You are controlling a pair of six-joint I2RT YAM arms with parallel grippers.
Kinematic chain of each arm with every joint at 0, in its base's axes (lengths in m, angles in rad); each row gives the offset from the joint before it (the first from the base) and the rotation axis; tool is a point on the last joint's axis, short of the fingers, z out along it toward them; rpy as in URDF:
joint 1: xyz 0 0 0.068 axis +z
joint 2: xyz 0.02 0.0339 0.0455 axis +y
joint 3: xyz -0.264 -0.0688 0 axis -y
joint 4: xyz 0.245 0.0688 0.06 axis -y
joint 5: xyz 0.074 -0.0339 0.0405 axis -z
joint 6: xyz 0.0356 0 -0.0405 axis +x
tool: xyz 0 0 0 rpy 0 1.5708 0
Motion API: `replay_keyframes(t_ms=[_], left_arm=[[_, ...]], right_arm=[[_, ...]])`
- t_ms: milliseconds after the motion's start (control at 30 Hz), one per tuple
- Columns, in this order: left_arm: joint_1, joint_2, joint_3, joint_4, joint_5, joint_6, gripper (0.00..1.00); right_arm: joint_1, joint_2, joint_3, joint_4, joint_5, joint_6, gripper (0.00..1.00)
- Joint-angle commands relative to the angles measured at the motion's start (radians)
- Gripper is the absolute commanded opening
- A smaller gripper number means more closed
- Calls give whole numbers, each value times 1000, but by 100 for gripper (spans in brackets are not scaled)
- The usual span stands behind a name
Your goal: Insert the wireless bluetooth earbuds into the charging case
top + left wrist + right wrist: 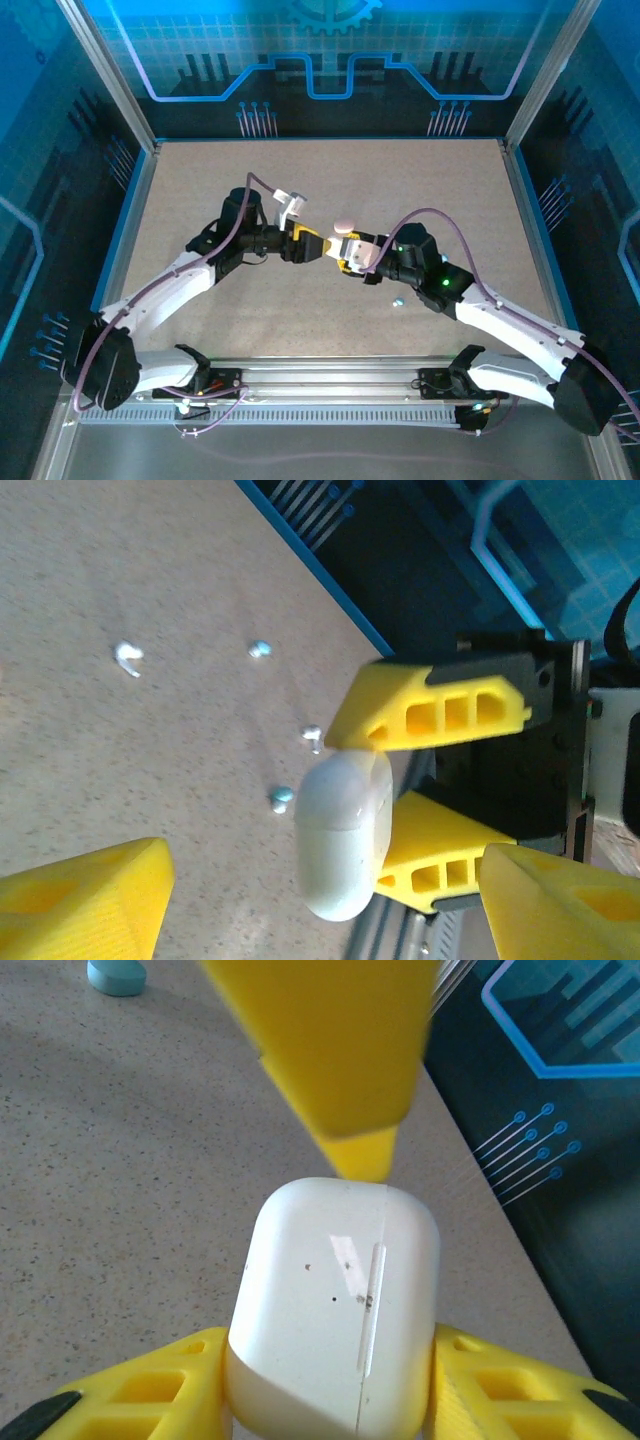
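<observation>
My right gripper [331, 1346] is shut on the white charging case [335, 1300], held well above the table at its middle [352, 247]. The case lid looks closed, with its seam showing. My left gripper [320, 880] is open and faces the case [340, 830] from the left, one finger on each side of it. Neither left fingertip [362, 1155] touches the case yet. Several tiny earbuds lie loose on the table: a white one [128, 657], a blue one [260, 649], another white [313, 735], another blue [281, 799].
A light blue earbud [115, 975] sits farther off on the table. A small earbud pair [397, 301] lies in front of the right arm. Blue rails edge the table [200, 190].
</observation>
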Motion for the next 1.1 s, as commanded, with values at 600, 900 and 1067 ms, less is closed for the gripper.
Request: replay_keyframes(t_ms=[600, 900, 1067], left_arm=[[-50, 110, 83, 75, 113, -37, 48], [-60, 114, 86, 86, 93, -41, 37], [-68, 115, 83, 104, 83, -49, 30]], right_arm=[[14, -29, 53, 9, -2, -20, 47], [14, -25, 52, 16, 35, 7, 47], [14, -24, 56, 13, 47, 22, 47]])
